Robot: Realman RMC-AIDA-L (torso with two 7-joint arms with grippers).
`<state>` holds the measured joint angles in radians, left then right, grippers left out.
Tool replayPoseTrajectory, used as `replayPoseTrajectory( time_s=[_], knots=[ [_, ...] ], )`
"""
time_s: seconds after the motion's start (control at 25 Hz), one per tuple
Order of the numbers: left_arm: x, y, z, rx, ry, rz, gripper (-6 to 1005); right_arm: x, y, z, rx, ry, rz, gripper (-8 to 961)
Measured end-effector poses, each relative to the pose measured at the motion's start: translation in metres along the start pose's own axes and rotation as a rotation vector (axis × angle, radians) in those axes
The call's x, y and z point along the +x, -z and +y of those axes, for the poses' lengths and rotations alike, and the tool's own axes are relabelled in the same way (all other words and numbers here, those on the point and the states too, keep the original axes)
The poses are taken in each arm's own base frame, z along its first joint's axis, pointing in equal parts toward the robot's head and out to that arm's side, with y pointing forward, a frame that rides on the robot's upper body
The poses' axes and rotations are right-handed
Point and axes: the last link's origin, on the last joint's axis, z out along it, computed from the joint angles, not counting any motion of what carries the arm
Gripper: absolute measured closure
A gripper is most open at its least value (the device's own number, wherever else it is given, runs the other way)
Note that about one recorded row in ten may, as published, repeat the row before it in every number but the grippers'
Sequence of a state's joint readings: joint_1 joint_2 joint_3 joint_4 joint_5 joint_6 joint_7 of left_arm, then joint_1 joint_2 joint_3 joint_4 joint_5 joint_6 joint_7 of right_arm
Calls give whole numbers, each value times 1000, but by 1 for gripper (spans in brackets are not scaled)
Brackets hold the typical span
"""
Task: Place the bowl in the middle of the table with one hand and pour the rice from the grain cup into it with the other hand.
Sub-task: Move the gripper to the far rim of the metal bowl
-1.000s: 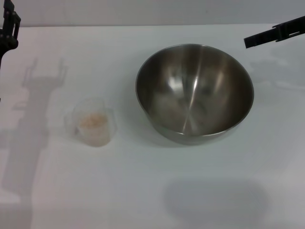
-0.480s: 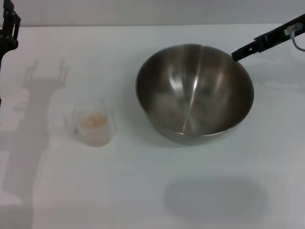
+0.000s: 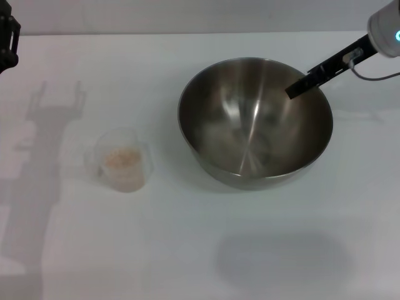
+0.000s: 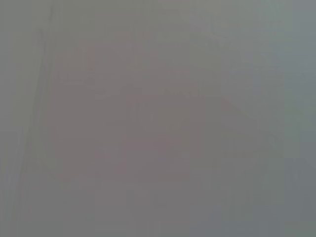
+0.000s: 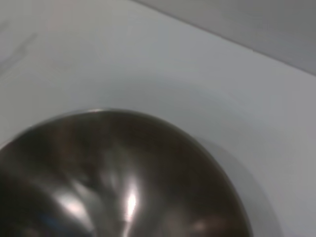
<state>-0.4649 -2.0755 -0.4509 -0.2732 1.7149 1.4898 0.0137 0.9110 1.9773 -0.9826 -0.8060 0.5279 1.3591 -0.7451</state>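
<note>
The steel bowl [image 3: 255, 122] stands upright on the white table [image 3: 200, 250], right of the middle. It looks empty inside. My right gripper [image 3: 300, 85] reaches in from the upper right, and its dark tip hangs over the bowl's far right rim, above the inside. The right wrist view looks down on the bowl [image 5: 118, 177] and the table [image 5: 163, 69] behind it. The clear grain cup [image 3: 122, 160] stands upright to the bowl's left, with a little heap of pale rice [image 3: 120, 158] inside. My left gripper [image 3: 7, 39] is at the far left edge, away from the cup.
The table's back edge runs along the top of the head view, with a grey wall behind it. My left arm casts a shadow on the table at the left, and another shadow lies at the front. The left wrist view shows only a plain grey surface.
My right gripper has moved in from the right edge, toward the left and down, and now hangs over the bowl's rim. The left arm shifted slightly. Bowl and cup have not moved.
</note>
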Motion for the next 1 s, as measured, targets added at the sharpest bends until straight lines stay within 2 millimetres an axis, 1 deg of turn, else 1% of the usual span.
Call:
replayPoseTrajectory(
  time_s=[0.28, 0.72, 0.92, 1.0],
  knots=[
    [1, 4, -2, 6, -3, 8, 312, 6, -13, 2, 31, 12, 37, 412],
    [2, 8, -2, 2, -2, 13, 312, 11, -18, 0, 42, 2, 43, 653],
    [3, 11, -2, 4, 5, 22, 312, 12, -18, -2, 50, -3, 38, 874],
    [4, 12, -2, 6, 4, 28, 312, 13, -17, -3, 56, -4, 32, 893]
  ],
)
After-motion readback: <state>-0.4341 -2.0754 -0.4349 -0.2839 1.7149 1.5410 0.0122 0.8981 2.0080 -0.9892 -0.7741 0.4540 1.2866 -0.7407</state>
